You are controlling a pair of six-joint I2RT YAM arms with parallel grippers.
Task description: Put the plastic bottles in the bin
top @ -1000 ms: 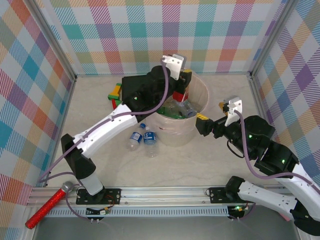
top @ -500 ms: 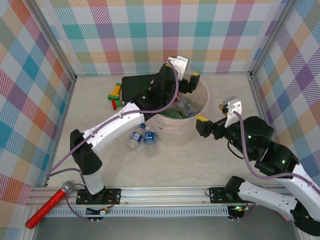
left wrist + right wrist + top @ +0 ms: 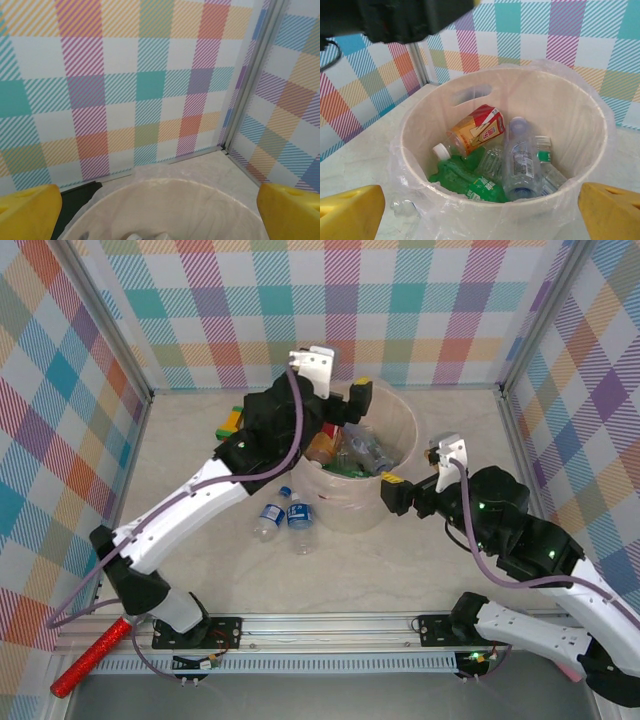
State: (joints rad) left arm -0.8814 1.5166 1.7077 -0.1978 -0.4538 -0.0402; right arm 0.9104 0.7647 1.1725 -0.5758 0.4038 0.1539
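The bin stands mid-table, lined with clear plastic. Inside the bin lie several plastic bottles: an orange-red labelled one, a green one, a clear one and a green-capped one. Two clear, blue-labelled bottles lie on the table left of the bin. My left gripper hangs open and empty over the bin's far-left rim. My right gripper is open beside the bin's right front wall, its yellow fingertips apart.
Coloured toy blocks and a black box sit behind the bin on the left. A red glittery stick lies at the near left corner. Checked walls close in the table on three sides.
My left gripper opened and let go of the orange-red bottle, which now lies in the bin; that arm then swung back left. My right gripper edged left toward the bin.
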